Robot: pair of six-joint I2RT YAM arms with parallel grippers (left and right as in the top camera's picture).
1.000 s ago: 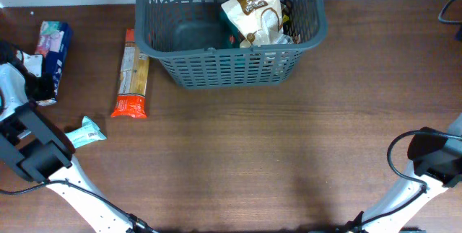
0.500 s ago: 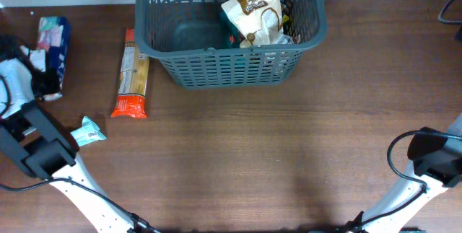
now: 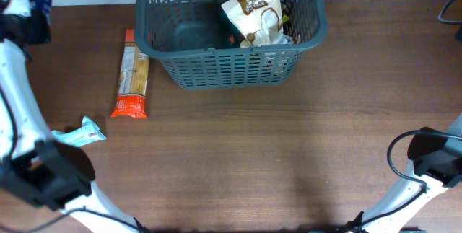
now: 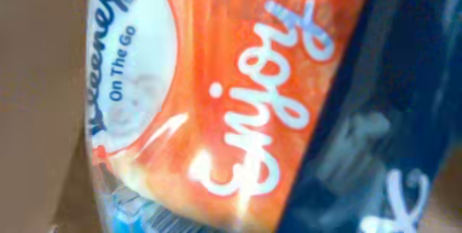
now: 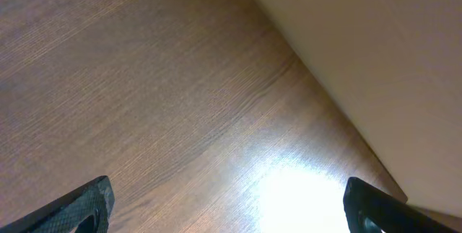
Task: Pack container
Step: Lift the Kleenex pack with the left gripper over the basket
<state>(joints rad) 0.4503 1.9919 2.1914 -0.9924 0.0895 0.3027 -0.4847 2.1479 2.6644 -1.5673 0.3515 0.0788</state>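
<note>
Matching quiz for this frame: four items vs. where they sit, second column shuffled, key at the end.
Items
1. cream-and-brown bag
2. long orange-ended packet
3. small teal packet
4. tissue pack

Places
A. on the table, just left of the container
B. top-left corner of the overhead view
C. inside the container, right side
D. on the table, nearer the front than the long packet

Pairs: 1-C, 2-A, 3-D, 4-B

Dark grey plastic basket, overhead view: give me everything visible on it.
The dark grey plastic basket is rectangular with rounded corners, lattice-slotted walls, a thick rim and a solid base. It stands upright at the far middle of the brown wooden table, its far edge cut off by the frame. Its left half is bare; a white-and-brown pouch leans in the right half over other packets. Nothing outside touches it.
</note>
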